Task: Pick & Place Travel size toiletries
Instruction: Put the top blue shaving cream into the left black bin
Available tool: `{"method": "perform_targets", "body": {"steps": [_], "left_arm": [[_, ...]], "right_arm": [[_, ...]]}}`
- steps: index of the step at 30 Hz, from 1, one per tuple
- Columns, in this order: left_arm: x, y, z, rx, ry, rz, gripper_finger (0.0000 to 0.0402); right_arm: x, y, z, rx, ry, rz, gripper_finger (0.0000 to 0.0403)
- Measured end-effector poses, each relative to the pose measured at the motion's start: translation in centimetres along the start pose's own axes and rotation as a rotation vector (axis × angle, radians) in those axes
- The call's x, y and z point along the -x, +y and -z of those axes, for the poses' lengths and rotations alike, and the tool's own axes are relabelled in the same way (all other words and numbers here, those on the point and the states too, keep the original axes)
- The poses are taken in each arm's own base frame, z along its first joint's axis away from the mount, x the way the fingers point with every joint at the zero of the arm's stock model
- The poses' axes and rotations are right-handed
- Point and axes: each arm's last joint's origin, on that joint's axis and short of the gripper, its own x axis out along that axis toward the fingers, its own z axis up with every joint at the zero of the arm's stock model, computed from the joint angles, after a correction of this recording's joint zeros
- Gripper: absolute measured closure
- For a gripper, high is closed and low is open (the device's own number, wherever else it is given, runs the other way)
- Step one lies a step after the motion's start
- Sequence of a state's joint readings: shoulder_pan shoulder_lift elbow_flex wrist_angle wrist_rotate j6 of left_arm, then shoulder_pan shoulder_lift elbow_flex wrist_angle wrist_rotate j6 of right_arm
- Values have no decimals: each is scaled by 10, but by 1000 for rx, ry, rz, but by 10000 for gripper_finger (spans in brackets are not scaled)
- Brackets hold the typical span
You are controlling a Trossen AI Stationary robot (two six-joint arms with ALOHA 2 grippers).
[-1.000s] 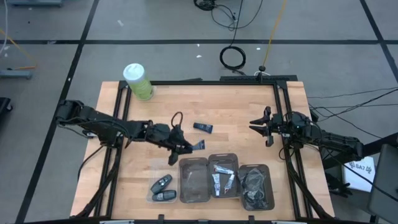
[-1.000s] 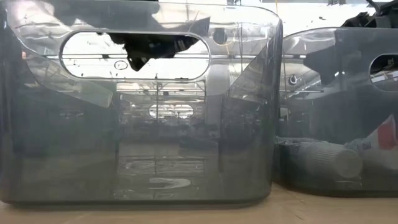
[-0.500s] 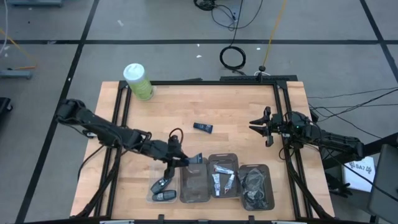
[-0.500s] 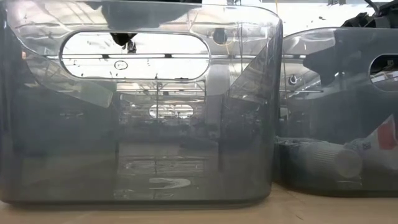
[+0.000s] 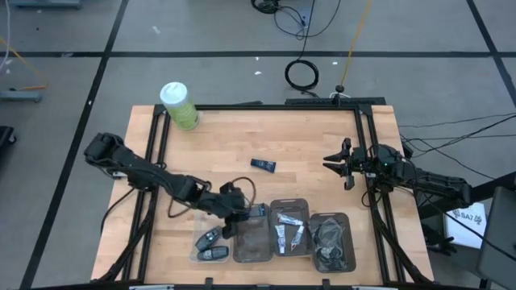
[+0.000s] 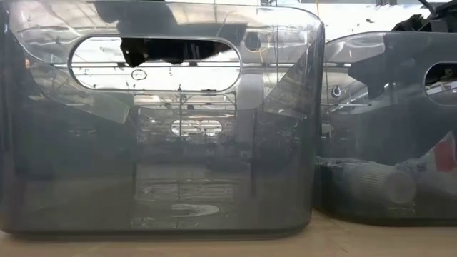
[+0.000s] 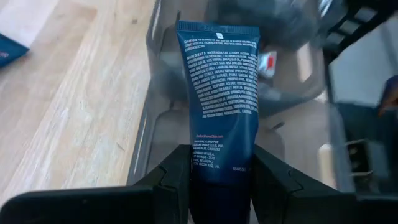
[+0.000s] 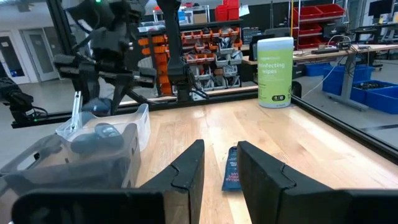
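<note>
My left gripper [image 5: 243, 213] is shut on a dark navy tube [image 5: 256, 211] with white print [image 7: 221, 87], above the far rim of the left clear bin [image 5: 251, 242]. Through that bin's handle slot the low view shows the gripper as a dark shape [image 6: 168, 50]. A second navy tube [image 5: 263, 165] lies flat on the table; in the right wrist view that tube [image 8: 232, 168] is ahead of the fingers. White tubes [image 5: 289, 229] lie in the middle bin [image 5: 290, 203]. My right gripper [image 5: 334, 163] waits open near the table's right side, touching nothing. My left gripper pinches the navy tube between its two fingers [image 7: 177, 180] at the tube's near end [image 7: 221, 165]. The tube reaches straight out past the fingertips, its flat crimped end [image 7: 217, 28] farthest away. It is lifted clear, tilted downward, over the bin's rim.
Two black key fobs [image 5: 210, 244] lie left of the bins. The right bin [image 5: 332, 242] holds dark items. A tall green canister [image 5: 179, 105] stands at the far left corner. Black rails [image 5: 361, 145] frame the table. Bare wood lies between the loose tube and the bins.
My left gripper has carried the navy tube toward the table's near edge and slightly right, from the open table to the far rim of the left bin. It has stayed shut on the tube.
</note>
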State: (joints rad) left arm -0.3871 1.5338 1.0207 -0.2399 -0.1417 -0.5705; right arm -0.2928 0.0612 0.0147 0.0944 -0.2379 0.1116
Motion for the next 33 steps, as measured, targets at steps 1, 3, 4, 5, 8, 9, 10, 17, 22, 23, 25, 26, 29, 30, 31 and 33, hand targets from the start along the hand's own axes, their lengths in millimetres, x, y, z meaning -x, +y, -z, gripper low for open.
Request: {"method": "perform_targets", "body": {"steps": [1, 3, 4, 5, 8, 9, 10, 17, 22, 23, 25, 26, 29, 30, 31, 33], "left_arm": [[-3, -2, -2, -12, 23, -12, 287], [-10, -6, -5, -33, 61, -24, 287], [-12, -7, -7, -46, 76, -31, 286], [-15, -9, -8, -58, 94, -32, 286], [-25, -11, -8, -83, 153, -33, 286], [-28, -11, -7, -85, 176, -35, 286], [-30, -11, -6, -84, 193, -34, 286], [-43, -9, 2, -38, 258, -36, 286], [-44, -7, 2, -26, 259, -43, 286], [-44, -6, 2, -25, 258, -44, 286], [-44, -5, 1, -23, 257, -46, 286], [-44, -5, 1, -22, 257, -46, 286], [-44, -5, 1, -24, 256, -46, 286], [-44, -5, 1, -25, 257, -46, 286], [-44, -5, 1, -25, 257, -46, 286], [-44, -5, 0, -24, 256, -46, 286]], "right_arm": [[0, 0, 0, 0, 0, 0, 319], [0, 0, 0, 0, 0, 0, 319], [0, 0, 0, 0, 0, 0, 318], [0, 0, 0, 0, 0, 0, 318], [0, 0, 0, 0, 0, 0, 319], [0, 0, 0, 0, 0, 0, 319], [0, 0, 0, 0, 0, 0, 319], [0, 0, 0, 0, 0, 0, 319], [0, 0, 0, 0, 0, 0, 319], [0, 0, 0, 0, 0, 0, 319], [0, 0, 0, 0, 0, 0, 318], [0, 0, 0, 0, 0, 0, 318], [0, 0, 0, 0, 1, 0, 319], [0, 0, 0, 0, 1, 0, 319], [0, 0, 0, 0, 1, 0, 318], [0, 0, 0, 0, 1, 0, 318]]}}
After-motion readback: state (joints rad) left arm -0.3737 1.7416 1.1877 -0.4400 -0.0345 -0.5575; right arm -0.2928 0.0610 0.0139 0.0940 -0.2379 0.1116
